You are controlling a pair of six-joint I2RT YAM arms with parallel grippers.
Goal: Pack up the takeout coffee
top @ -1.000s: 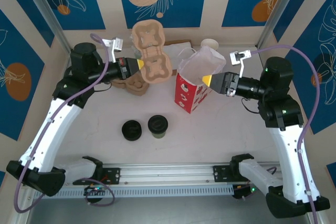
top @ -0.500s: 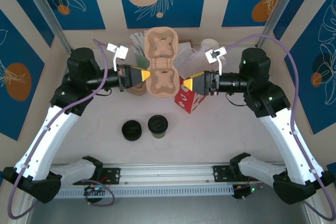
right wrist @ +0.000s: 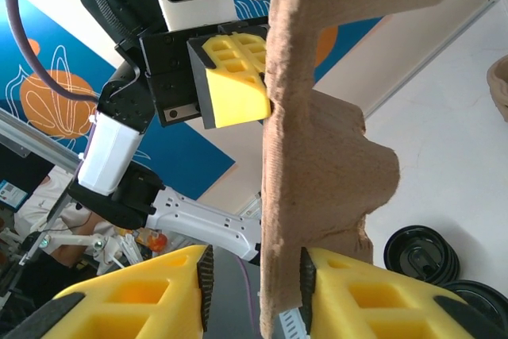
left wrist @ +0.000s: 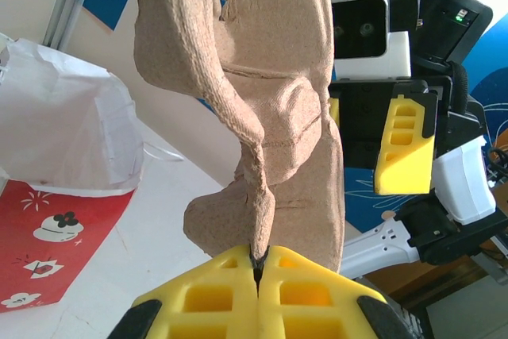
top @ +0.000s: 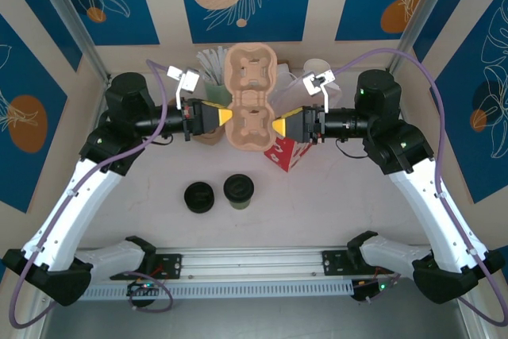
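Left end effector (top: 227,117) clamped tight on pulp cup carrier (top: 251,93) edge. Right end effector (top: 278,127) narrow, straddling the opposite edge; can't tell if it grips. Takeout coffee (top: 238,190) upright on worktop (top: 333,196), just beside black lids (top: 198,197).

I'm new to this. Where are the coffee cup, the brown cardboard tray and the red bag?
coffee cup (top: 238,188): top view, on its black lid.
cardboard tray (top: 251,77): top view, on its upper cup well.
red bag (left wrist: 48,234): left wrist view, on its printed red side.
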